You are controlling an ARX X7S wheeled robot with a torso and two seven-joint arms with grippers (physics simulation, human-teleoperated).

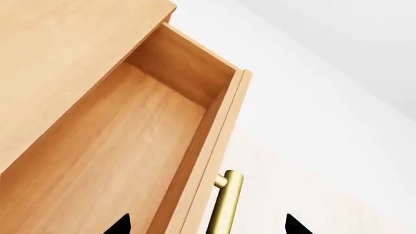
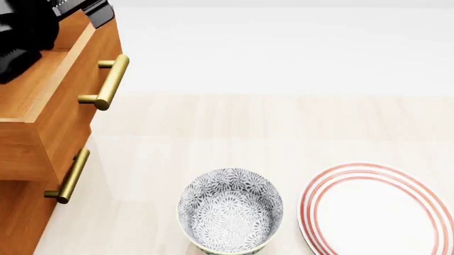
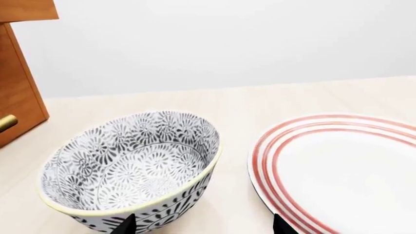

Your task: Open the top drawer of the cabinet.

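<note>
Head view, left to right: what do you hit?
cabinet with the top drawer pulled out → patterned bowl → red-ringed plate

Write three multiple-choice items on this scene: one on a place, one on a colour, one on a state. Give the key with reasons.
1. In the head view, where does the bowl stand relative to the plate?
A. At its left
B. At its right
C. On top of it

2. What colour are the plate's rings?
A. Blue
B. Red
C. Green

3. What state is the top drawer in?
A. Fully shut
B. Removed from the cabinet
C. Pulled out

Key: 1 A, the bowl sits left of the plate, apart from it. 2 B, red rings circle a white centre. 3 C, its pale inside is exposed and its front juts past the drawer below.
</note>
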